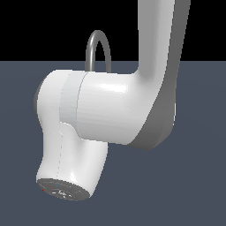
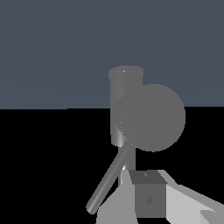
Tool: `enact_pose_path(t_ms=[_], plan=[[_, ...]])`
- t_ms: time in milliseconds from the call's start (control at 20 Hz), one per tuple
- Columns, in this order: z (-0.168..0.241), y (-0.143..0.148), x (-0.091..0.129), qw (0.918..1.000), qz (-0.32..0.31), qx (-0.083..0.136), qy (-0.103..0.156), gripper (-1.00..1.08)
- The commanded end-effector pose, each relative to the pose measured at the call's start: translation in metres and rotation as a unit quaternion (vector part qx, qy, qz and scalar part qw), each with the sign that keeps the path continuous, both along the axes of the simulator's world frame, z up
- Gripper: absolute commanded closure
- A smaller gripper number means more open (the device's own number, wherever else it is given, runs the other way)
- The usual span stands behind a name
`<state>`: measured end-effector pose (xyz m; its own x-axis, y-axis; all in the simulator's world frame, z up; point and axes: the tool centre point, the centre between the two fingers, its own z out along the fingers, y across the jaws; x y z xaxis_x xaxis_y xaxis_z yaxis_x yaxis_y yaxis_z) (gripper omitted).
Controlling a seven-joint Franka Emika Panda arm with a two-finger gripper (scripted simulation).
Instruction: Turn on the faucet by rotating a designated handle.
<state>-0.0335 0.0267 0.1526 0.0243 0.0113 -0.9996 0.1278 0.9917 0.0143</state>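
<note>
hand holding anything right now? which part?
Cannot tell. The arm hides the hand in the exterior view; the wrist view shows only the handle near a grey block, no clear grip.

White arm [image 1: 110, 110] blocks the faucet [image 1: 98, 48]; floor [image 1: 198, 185] around lies open

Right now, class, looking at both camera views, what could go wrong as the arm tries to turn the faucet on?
1. In the exterior view the arm hides all of the faucet but the top of its arch, so contact cannot be checked there.
2. In the wrist view the thin handle sits close to the end effector; a push may slip off it.
3. The end effector might bump the spout instead.
</note>
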Motion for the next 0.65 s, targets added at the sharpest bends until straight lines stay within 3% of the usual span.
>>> enact_pose_path(t_ms=[0,600], plan=[[-0.014,-0.013,-0.003,0.9999,-0.01,-0.002,0.008,1.08],[-0.051,-0.055,-0.007,0.9991,-0.041,-0.005,0.012,1.08]])
